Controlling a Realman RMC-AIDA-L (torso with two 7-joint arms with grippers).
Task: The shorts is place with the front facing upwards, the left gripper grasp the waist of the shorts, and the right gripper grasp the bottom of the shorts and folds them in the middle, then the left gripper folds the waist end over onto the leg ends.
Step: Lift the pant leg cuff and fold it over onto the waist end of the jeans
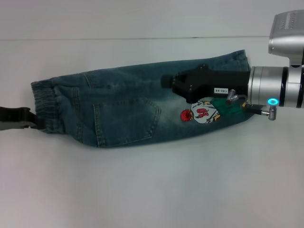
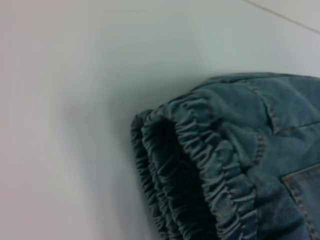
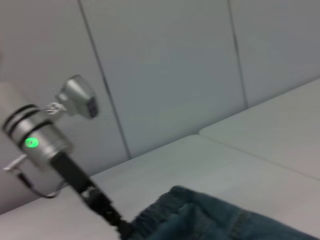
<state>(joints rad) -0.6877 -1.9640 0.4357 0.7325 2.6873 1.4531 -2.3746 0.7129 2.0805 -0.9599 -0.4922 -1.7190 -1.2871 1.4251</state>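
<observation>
On the table (image 1: 142,190), the shorts (image 1: 123,111) lay folded lengthwise, the left claw (image 1: 19,118) was closed on the waist (image 1: 45,107), the right claw was shut, and carrying the waist over to the leg ends (image 1: 240,88) was judged next.

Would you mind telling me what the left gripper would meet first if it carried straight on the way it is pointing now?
Most likely the gathered elastic waist of the faded blue-green denim shorts. The black left gripper sits at its edge, pointing along the white table toward it; contact cannot be confirmed.
</observation>
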